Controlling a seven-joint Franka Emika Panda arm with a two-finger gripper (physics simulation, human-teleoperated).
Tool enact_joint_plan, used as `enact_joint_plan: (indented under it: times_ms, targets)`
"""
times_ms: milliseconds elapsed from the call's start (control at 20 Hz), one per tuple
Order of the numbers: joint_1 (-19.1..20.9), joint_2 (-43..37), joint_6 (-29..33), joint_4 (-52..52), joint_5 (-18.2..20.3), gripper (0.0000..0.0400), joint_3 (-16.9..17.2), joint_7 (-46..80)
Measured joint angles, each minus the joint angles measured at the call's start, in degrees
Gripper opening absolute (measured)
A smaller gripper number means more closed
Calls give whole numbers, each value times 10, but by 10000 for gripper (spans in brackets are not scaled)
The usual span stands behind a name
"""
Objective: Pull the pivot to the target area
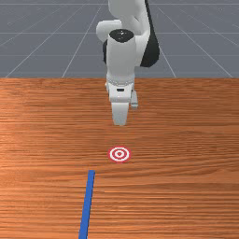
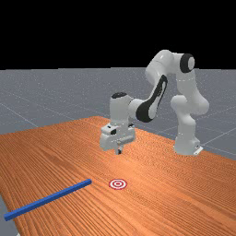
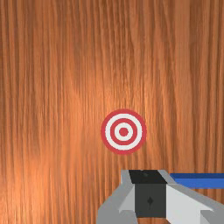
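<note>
Far view: we have the gripper [image 2: 119, 152] hanging above the table [image 2: 152, 203], at the end of the arm [image 2: 158, 87], pointing down. The target [image 2: 118, 184] is flat on the wood, lower in the picture than our fingertips. Blue bar [image 2: 48, 200] lies on the table at the far view's left of the target, one end near it, the other reaching the table edge. Bar and target are apart. Front view: our hand is farther from the camera than the target, roughly in line with it. Bar is at the front view's left of the target and on the camera's side of it, near end a short way off, the rest running toward the camera, slightly slanted, and cut by the picture's bottom edge. Wrist view: we read the gripper [image 3: 149, 176] as narrow, fingers [image 3: 150, 194] together, dark pads meeting. Target rings sit whole and uncovered, near our fingers in the picture. A piece of the bar runs out from behind the fingers to the picture's edge.
</note>
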State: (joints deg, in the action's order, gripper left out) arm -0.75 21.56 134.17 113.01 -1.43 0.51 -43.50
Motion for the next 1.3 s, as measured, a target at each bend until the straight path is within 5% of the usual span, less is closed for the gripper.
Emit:
enact_joint_plan:
  times_ms: [450, 550, 650, 900, 950, 1300]
  targets:
    - [7, 2, 12, 5, -5, 0, -10, -56]
    - [-18, 6, 10, 3, -42, 0, 13, 27]
    - [-9, 4, 16, 9, -6, 0, 6, 32]
    - [-19, -26, 30, 57, -3, 0, 15, 98]
    - [-49, -32, 28, 68, 19, 0, 46, 324]
    - [-45, -153, 79, 241, 6, 0, 43, 486]
